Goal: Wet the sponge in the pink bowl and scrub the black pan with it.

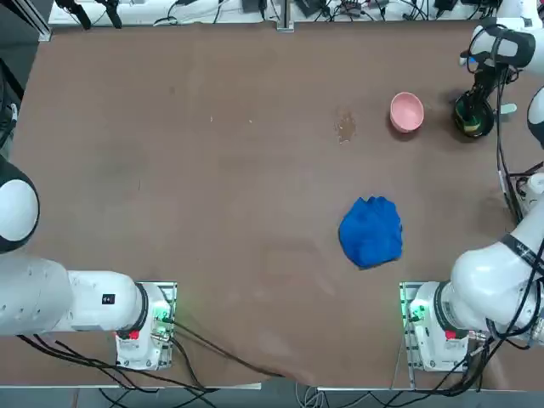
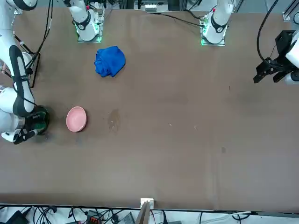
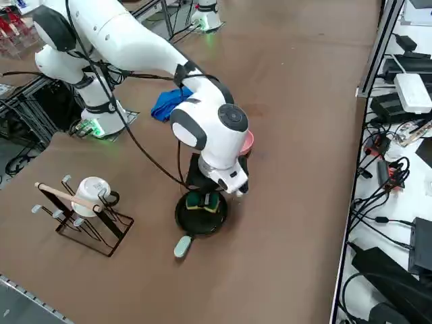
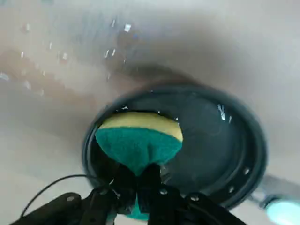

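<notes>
The right gripper (image 4: 143, 180), pinched tight on the sponge (image 4: 138, 141), holds it inside the black pan (image 4: 220, 140) near the table's right edge, beside the pink bowl (image 1: 406, 111). Droplets suggest wetting is done; scrubbing looks underway.

Blue cloth (image 1: 371, 231) crumpled on table (image 1: 212, 212); mug rack (image 3: 84, 212) near edge.

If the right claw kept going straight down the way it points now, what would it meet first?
Probably the black pan: the right claw, shut on the sponge, points into it. Whether the sponge already touches the pan is unclear.
</notes>
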You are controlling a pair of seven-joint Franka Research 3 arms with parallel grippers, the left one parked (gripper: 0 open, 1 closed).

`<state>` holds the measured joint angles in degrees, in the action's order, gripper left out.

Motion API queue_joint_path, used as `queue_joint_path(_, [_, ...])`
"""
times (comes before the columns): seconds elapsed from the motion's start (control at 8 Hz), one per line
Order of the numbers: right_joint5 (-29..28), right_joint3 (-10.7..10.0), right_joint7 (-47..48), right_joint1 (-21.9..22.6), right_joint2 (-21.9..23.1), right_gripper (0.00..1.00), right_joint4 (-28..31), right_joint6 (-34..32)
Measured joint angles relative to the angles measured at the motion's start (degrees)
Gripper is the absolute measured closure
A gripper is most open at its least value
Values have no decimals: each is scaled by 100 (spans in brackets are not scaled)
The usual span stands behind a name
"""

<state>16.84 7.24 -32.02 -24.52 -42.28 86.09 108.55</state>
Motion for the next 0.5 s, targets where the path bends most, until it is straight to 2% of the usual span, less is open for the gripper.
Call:
queue_joint_path(0.25, [10,14,-102,-24,277,94,-81,-433])
queue_joint_path(0.38, [10,83,-121,-23,495,94,-125,-513])
queue_joint_path(0.5, [10,275,-121,-16,718,94,-146,-568])
